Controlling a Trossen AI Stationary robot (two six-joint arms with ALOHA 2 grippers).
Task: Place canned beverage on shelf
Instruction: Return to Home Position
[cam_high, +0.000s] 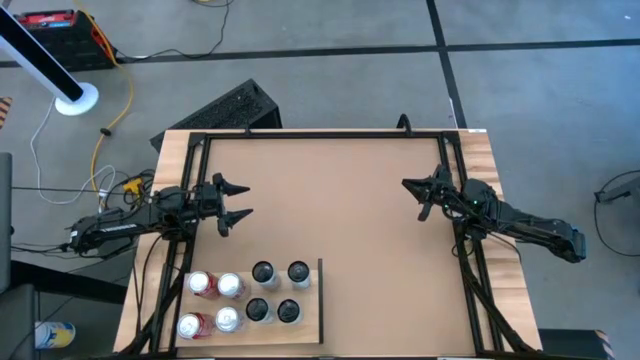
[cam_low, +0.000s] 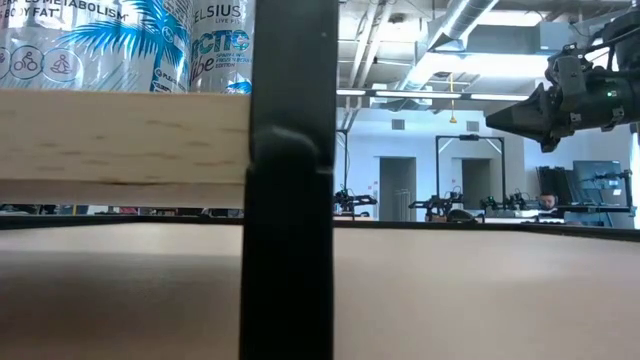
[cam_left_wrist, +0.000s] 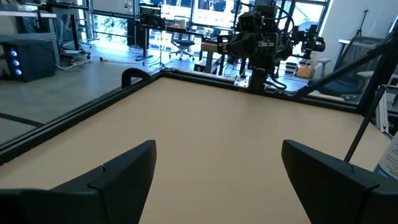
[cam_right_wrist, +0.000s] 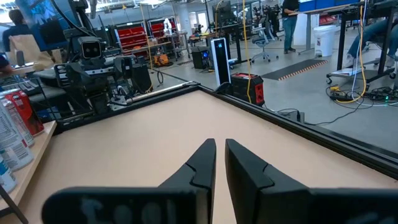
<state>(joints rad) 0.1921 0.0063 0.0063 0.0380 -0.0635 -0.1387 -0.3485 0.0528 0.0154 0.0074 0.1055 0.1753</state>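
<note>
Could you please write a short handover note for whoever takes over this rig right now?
Left gripper: open, empty, over the left side of the table, just beyond the shelf.
Right gripper: shut, empty, over the table's right side.
Shelf: lower left in the high view, black rail on its right edge.
Done: eight cans stand on it, four light-topped cans on the left and four dark-topped cans on the right.
Left: apparently nothing; both arms are already at rest.

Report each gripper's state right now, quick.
Left gripper: open, holding nothing, over the table, left side.
Right gripper: shut, holding nothing, over the right side.
</note>
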